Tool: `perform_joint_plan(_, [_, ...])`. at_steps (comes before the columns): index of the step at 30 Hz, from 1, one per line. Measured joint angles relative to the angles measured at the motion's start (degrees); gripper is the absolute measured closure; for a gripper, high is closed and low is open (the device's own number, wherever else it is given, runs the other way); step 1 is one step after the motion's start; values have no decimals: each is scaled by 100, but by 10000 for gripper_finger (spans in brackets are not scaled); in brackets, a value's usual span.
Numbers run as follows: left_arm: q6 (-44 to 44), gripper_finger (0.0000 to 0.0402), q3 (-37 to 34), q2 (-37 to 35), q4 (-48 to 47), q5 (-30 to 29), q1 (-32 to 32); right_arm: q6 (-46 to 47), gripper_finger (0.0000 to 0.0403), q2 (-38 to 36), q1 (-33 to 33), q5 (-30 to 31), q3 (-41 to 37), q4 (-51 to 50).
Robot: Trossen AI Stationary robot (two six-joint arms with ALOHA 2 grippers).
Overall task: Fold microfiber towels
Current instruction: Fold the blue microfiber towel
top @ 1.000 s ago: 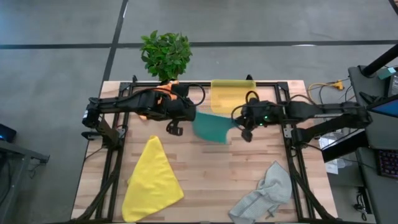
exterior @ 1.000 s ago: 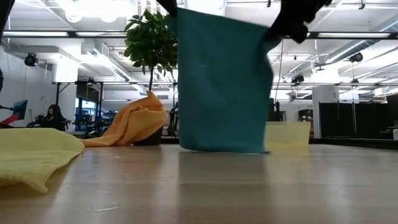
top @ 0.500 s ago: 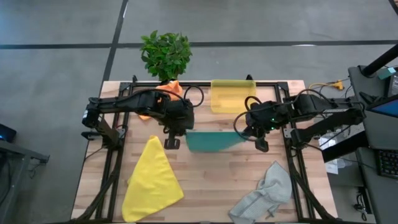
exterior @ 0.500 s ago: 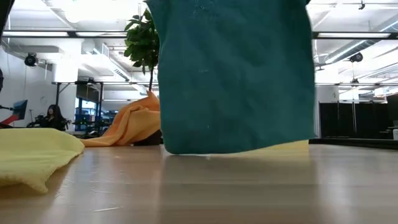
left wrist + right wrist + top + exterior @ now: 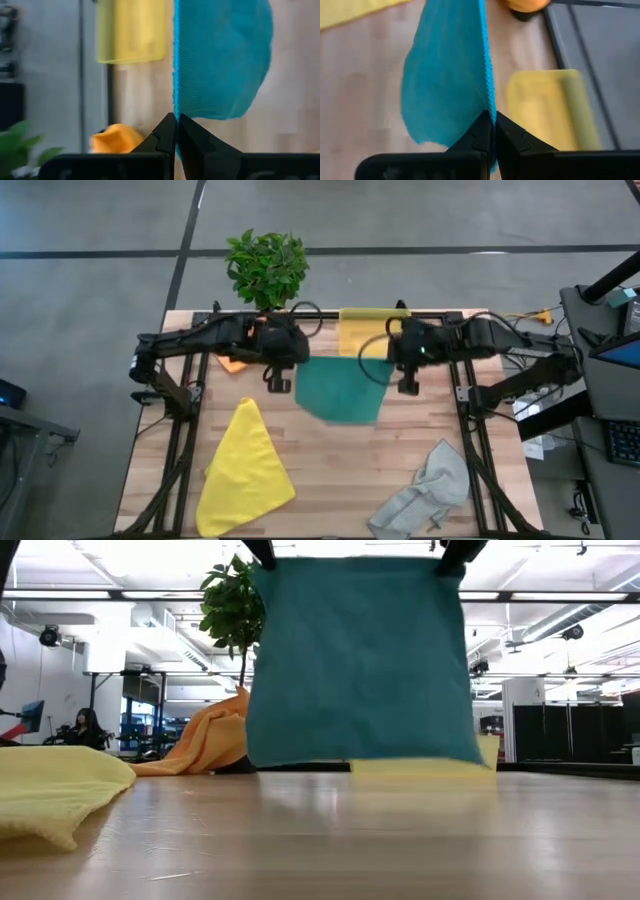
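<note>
A teal towel hangs spread flat between my two grippers over the table's middle. My left gripper is shut on one upper corner. My right gripper is shut on the other upper corner. In the low view the left gripper and the right gripper stand at the towel's top. A yellow towel lies flat near the front left. A grey towel lies crumpled at the front right. An orange towel lies heaped at the far left. My left gripper pinches the teal towel's upper corner between its two fingers, slanting down from the table's left. The towel hangs below, its top edge stretched toward the other gripper. My right gripper pinches the opposite upper corner between its two fingers, slanting down from the right. The towel's lower edge hangs clear of the table.
A translucent yellow bin stands at the far edge behind the teal towel. A potted plant stands beyond the far left edge. Bare wood lies between the yellow and grey towels.
My right gripper has gone up. The teal towel, bunched with its lower edge at the table, is now spread wide, lifted clear, with its lower part swung toward the near edge.
</note>
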Motion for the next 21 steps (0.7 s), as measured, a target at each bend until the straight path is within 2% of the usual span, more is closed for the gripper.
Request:
perform_joint_plan(5, [399, 402, -34, 0, 525, -595, 520, -472, 394, 0, -748, 85, 0, 313])
perform_joint_plan(9, [399, 402, -114, -6, 628, -795, 618, -687, 395, -5, -696, 717, -42, 392])
perform_joint_plan(11, [275, 402, -293, -48, 608, -779, 519, -600, 395, -35, -541, 749, -157, 435])
perform_joint_plan(16, [-307, 402, -1400, -219, 804, -636, 106, 44, 395, -131, 106, 902, -971, 787])
perform_joint_plan(21, [-820, 402, -3095, -614, 2119, -486, -391, 889, 395, -237, 816, 1095, -2173, 1458])
